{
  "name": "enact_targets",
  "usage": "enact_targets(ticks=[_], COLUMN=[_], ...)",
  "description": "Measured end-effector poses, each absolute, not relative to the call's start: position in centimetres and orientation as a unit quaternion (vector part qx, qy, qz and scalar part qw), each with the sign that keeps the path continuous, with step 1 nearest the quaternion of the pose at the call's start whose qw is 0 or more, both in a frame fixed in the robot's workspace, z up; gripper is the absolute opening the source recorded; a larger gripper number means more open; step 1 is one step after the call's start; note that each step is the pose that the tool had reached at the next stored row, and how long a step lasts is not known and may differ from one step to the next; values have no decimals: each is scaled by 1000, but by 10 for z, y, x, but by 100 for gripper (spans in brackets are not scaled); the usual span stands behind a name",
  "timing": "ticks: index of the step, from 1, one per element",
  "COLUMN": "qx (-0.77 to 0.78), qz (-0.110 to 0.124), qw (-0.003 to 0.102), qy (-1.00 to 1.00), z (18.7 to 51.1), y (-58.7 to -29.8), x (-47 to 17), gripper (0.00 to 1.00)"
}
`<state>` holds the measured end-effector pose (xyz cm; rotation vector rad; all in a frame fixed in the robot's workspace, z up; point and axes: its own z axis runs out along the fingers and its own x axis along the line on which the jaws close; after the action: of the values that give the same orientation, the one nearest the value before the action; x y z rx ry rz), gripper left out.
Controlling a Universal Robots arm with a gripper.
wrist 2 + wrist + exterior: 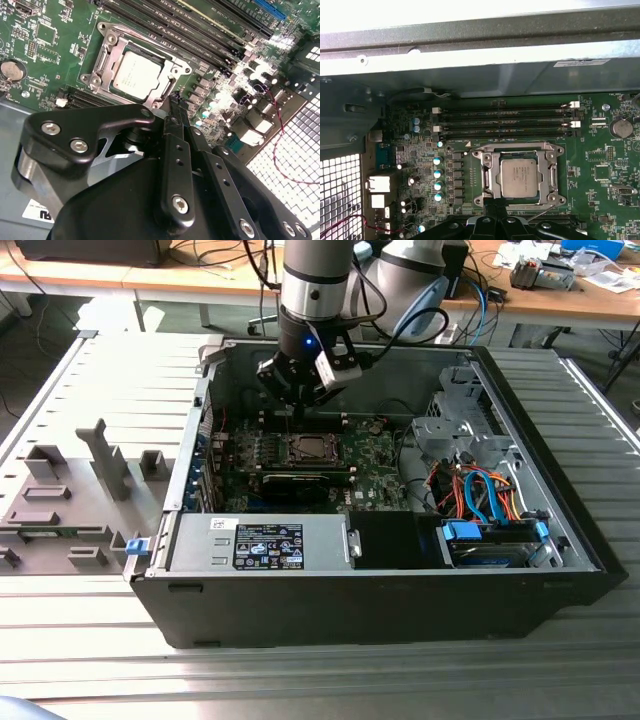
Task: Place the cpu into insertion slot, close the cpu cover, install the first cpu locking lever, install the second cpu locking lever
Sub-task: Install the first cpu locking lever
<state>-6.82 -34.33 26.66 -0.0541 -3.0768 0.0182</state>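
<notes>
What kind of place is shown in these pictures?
Probably a robotics lab or test workshop. An open computer case lies on a ribbed metal table with grey fixtures, the arm's gripper hangs over the cpu in its socket, and wooden desks with cables stand behind.

The computer case (380, 580) lies open on the slatted table (300, 670), with a fixture block (70, 505) beside it toward the exterior view's left and a drive cage (470, 430) with a bundle of cables (480, 490) inside it toward that view's right. Within the case the circuit board (375, 455) carries the insertion slot (310, 449), and in both wrist views the cpu (519, 178) sits in that slot with the cpu cover (490, 175) framing it and the memory slots (505, 122) running just beside. The gripper (292, 405) hangs inside the case above the board, close beside the slot, its fingertips (173, 100) near the cover's edge in the second wrist view.
</notes>
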Motion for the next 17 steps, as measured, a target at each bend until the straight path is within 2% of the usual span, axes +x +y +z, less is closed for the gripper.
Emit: enact_targets(ticks=[17], qx=[-18], qz=[6], qw=[32], qy=[-999], z=[267], y=[-343], x=[-72], gripper=[11])
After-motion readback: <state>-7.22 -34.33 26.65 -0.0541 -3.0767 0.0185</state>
